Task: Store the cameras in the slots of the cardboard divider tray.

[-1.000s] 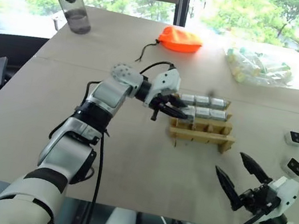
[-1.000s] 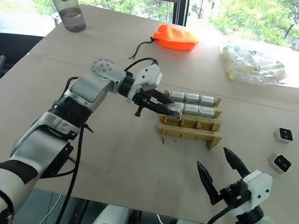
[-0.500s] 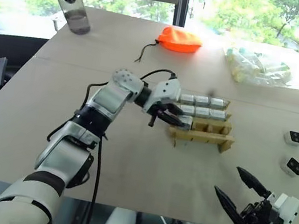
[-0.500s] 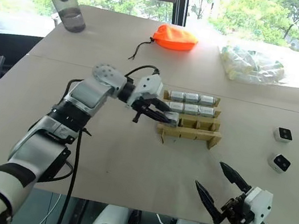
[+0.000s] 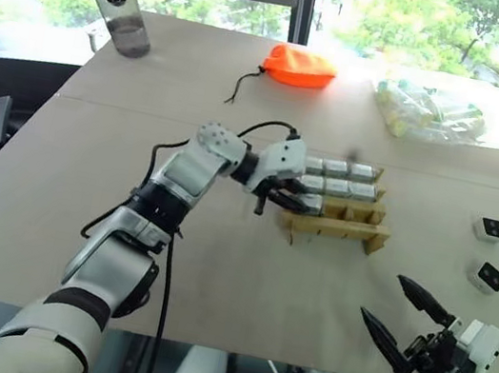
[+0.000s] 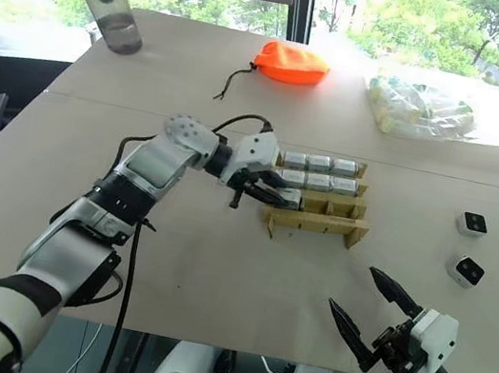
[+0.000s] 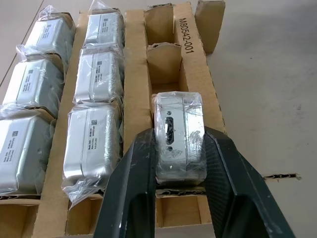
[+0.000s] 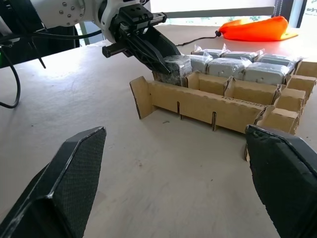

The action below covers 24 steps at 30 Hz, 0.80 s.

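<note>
The cardboard divider tray (image 5: 339,228) lies mid-table, and several plastic-wrapped silvery cameras (image 5: 336,168) fill its far and middle rows. My left gripper (image 5: 298,198) is shut on one more wrapped camera (image 7: 178,124), held at the left end slot of the near row with its lower end at the slot's mouth. The near row's other two slots (image 7: 159,22) stand empty. Two white cameras with black lenses (image 5: 491,229) (image 5: 490,277) rest on the table to the right. My right gripper (image 5: 385,297) hangs open with nothing in it at the table's front right edge.
An orange drawstring pouch (image 5: 300,65) and a clear bag of pale items (image 5: 436,113) lie at the back. A water bottle (image 5: 125,15) stands back left. Bare tabletop (image 5: 244,273) stretches in front of the tray.
My left gripper has sunk with its camera from over the tray's left end down to the near row's slot. The right gripper has dropped lower and back toward the front edge.
</note>
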Motion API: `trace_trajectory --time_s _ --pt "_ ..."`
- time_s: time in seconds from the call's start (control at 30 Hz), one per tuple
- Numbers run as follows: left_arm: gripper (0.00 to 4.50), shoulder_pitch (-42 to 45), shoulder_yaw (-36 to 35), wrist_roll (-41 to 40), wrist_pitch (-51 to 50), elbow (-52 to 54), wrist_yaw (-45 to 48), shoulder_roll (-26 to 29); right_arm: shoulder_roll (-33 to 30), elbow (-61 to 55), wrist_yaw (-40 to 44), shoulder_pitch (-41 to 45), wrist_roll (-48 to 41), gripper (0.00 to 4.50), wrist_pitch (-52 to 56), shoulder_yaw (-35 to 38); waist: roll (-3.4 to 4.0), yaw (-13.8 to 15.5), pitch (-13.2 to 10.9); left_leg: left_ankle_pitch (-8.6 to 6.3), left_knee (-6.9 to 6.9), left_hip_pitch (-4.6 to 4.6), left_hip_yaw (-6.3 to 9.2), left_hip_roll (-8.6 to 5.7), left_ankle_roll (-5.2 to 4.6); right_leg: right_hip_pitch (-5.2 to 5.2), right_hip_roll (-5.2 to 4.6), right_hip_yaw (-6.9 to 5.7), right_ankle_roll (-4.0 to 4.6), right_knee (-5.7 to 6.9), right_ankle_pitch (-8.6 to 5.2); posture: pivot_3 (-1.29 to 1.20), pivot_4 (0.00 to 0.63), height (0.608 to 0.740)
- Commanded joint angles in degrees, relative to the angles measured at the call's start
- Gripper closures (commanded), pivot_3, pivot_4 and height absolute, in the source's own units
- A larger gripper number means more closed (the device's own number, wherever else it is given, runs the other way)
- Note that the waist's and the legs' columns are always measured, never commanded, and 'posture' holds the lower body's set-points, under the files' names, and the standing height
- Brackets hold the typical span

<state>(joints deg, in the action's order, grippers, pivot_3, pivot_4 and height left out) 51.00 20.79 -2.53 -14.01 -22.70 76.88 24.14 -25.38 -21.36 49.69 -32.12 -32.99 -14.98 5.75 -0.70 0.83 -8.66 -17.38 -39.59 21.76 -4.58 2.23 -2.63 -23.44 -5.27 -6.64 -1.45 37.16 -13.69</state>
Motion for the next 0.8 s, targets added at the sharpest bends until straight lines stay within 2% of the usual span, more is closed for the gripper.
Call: trace_trajectory --time_s 0.03,0.07,0.1,0.13,0.23,0.43,0.53,0.67,0.8 --pt "2.72 -1.5 0.8 -0.6 -1.2 4.3 1.9 1.0 0.1 -1.0 0.0 -0.1 -0.3 0.05 -0.2 1.7 0.01 0.0 0.0 0.0 0.0 0.0 -0.01 0.0 0.0 0.0 0.0 0.01 0.0 0.0 0.0 0.0 0.15 0.726" --pt "2.34 -1.9 1.4 -0.2 -1.6 5.5 2.7 1.8 0.1 -1.1 0.0 0.0 -0.3 0.05 -0.1 1.8 0.0 0.0 0.0 0.0 0.0 0.0 -0.02 0.0 0.0 0.0 0.0 0.01 0.0 0.0 0.0 0.0 0.15 0.726" --pt "1.72 -2.1 1.3 -0.4 -2.7 6.6 2.7 1.9 0.0 -1.2 0.0 -0.1 -0.4 0.05 -0.1 1.9 0.0 0.0 0.0 0.0 0.0 0.02 0.0 0.0 0.0 -0.01 0.0 0.0 0.0 -0.01 0.0 0.0 0.15 0.726" --pt "1.48 -2.3 1.2 -0.5 -3.5 7.4 2.6 2.0 0.0 -1.3 0.0 -0.1 -0.5 0.05 0.0 1.9 0.01 0.1 0.0 0.0 0.0 0.02 0.0 0.0 0.0 -0.01 0.0 -0.01 0.0 -0.01 0.0 0.0 0.15 0.726" --pt "0.08 -1.3 -1.1 -2.1 -9.4 10.4 -0.5 1.0 -0.5 -1.1 0.1 -0.4 -0.8 0.05 0.3 3.5 0.0 0.3 0.0 0.0 -0.01 0.04 0.04 0.0 0.0 0.0 -0.03 -0.03 0.0 0.0 0.0 0.0 0.15 0.726" --pt "0.02 -2.1 -5.8 -7.7 -15.7 18.1 -1.8 2.5 -0.3 3.0 -2.9 1.0 -1.2 0.05 0.5 10.9 0.0 0.2 0.0 0.0 -0.04 0.05 0.06 0.0 0.0 0.0 -0.06 -0.03 0.0 0.02 0.0 0.0 0.15 0.726" --pt "0.02 -5.3 -11.5 -18.8 -22.5 26.4 1.2 3.6 -2.1 8.9 -3.0 2.9 -4.4 0.05 2.1 17.9 0.01 -0.1 0.0 0.0 -0.04 0.02 0.0 0.02 0.0 0.0 -0.09 0.05 0.0 0.06 0.0 0.0 0.15 0.726" --pt "0.02 -8.7 -14.2 -25.4 -27.7 31.5 2.7 7.9 -9.1 17.9 4.2 4.1 -4.3 0.05 3.0 23.5 0.06 0.0 0.0 0.0 -0.03 -0.04 -0.03 0.0 0.0 0.0 -0.14 0.25 0.01 0.12 0.0 0.0 0.15 0.726" --pt "0.02 -12.8 -17.1 -33.1 -29.9 36.6 6.6 12.5 -17.1 27.5 6.8 9.2 -1.6 0.05 5.7 25.9 0.06 -0.1 0.0 0.01 -0.04 -0.17 -0.04 0.01 0.0 0.06 -0.11 0.32 0.01 0.25 -0.01 0.0 0.15 0.726"
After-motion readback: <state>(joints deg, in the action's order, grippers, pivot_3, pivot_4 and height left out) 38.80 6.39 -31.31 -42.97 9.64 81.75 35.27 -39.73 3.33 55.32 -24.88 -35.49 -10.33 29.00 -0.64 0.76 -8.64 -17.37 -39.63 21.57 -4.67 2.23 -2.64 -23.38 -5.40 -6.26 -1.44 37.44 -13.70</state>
